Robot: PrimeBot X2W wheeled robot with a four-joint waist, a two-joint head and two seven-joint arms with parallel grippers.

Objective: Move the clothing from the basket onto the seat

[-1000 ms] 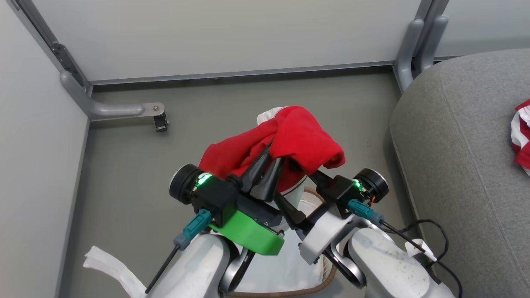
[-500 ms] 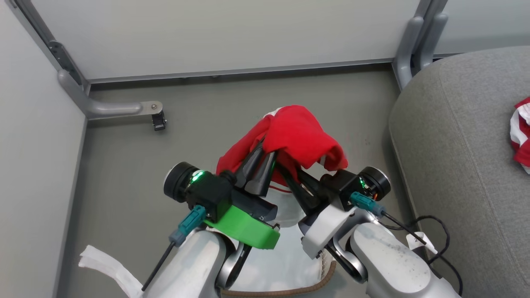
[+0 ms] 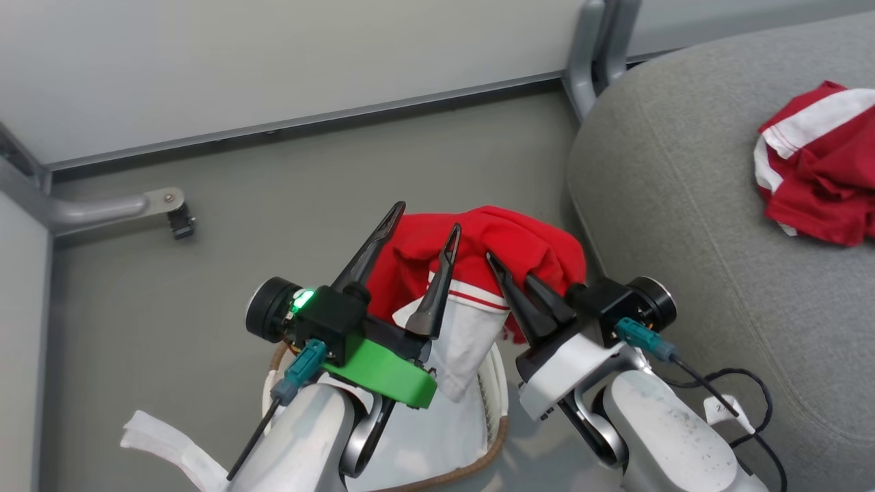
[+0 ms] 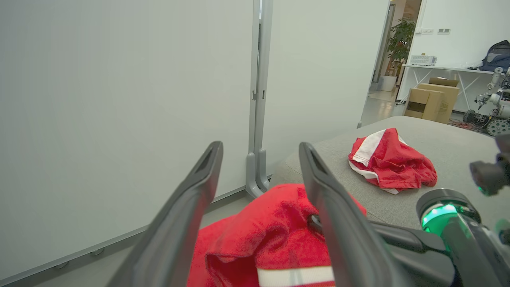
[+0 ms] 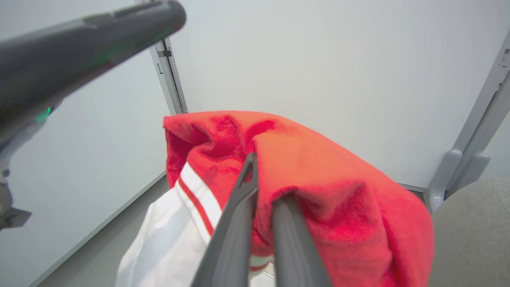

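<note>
My right gripper [image 3: 507,268] is shut on a red garment [image 3: 526,239] of the clothing, held up in the air with its white sleeve [image 3: 465,335] hanging toward the basket [image 3: 497,437]. In the right wrist view the cloth [image 5: 326,171] drapes over the closed right gripper [image 5: 261,187]. My left gripper [image 3: 426,217] stands open beside the garment, one finger on each side of a fold, nothing pinched. The left wrist view has that gripper [image 4: 259,148] wide apart above the red cloth [image 4: 271,239]. Another red and white garment [image 3: 817,171] lies on the grey seat [image 3: 683,205].
Pale partition walls close the back and left, with a grey post [image 3: 588,55] by the seat's corner and a metal foot with a caster [image 3: 171,215] on the floor. A white strip of cloth [image 3: 164,437] lies at the lower left. A black cable [image 3: 745,383] loops by my right forearm.
The right gripper shut on the red garment, then the left gripper opened and let go of it. The camera has swung right, bringing more of the seat into view.
</note>
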